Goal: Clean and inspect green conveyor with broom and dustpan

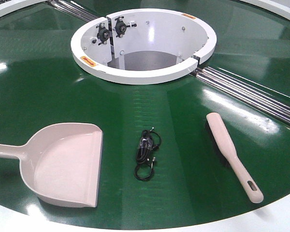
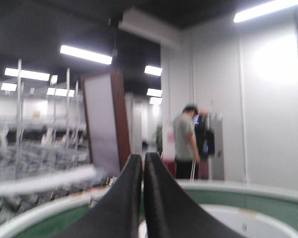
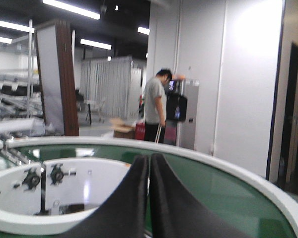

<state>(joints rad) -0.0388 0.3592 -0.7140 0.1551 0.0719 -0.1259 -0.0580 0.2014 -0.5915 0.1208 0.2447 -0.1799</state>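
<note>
The green conveyor (image 1: 34,82) fills the front view, with its white central ring (image 1: 145,72) at the top. On the belt at the lower left lies the dustpan (image 1: 63,164), its handle running off the left edge. The broom (image 1: 232,154) lies at the lower right, bristles down, its handle end toward the near rim. Neither gripper shows in the front view. In the left wrist view my left gripper (image 2: 143,157) is shut with nothing in it, raised over the belt. My right gripper (image 3: 149,157) is likewise shut and empty, facing the ring (image 3: 20,218).
A coiled black cable (image 1: 147,153) lies on the belt between dustpan and broom. Metal rails (image 1: 251,94) run from the ring toward the right edge. A white outer rim (image 1: 261,217) bounds the near side. A person (image 3: 154,106) stands beyond the conveyor by a wall.
</note>
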